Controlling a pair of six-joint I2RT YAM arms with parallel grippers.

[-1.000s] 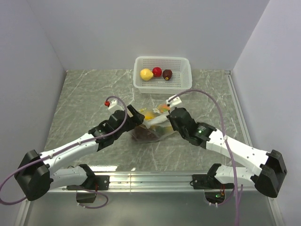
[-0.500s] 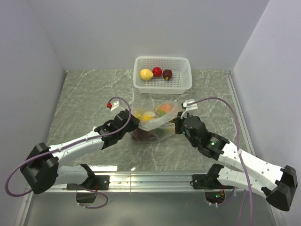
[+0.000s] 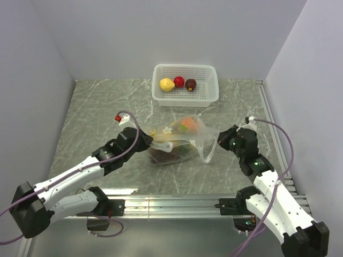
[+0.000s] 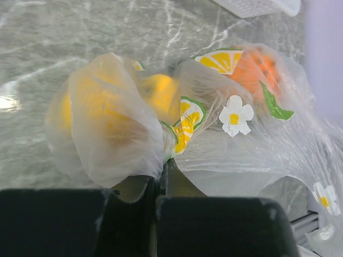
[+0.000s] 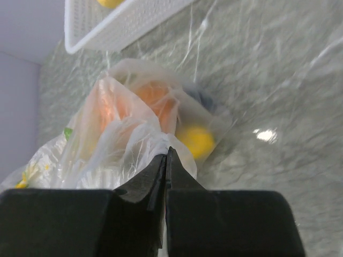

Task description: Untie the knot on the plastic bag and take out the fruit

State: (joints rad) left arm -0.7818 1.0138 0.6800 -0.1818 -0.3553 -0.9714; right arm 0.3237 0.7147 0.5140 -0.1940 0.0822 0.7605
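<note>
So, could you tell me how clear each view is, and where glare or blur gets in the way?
Top external: sharp and evenly lit, with a bright glare band on the table along its near edge. Left wrist: the plastic bag is fairly crisp, the left tool a dark block. Right wrist: softest, the basket and table smeared, one glare spot beside the plastic bag.

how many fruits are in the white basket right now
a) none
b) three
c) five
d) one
b: the white basket holds a yellow fruit, a red one and a dark one in a row at its left end, while the other fruit is inside the plastic bag.
</note>
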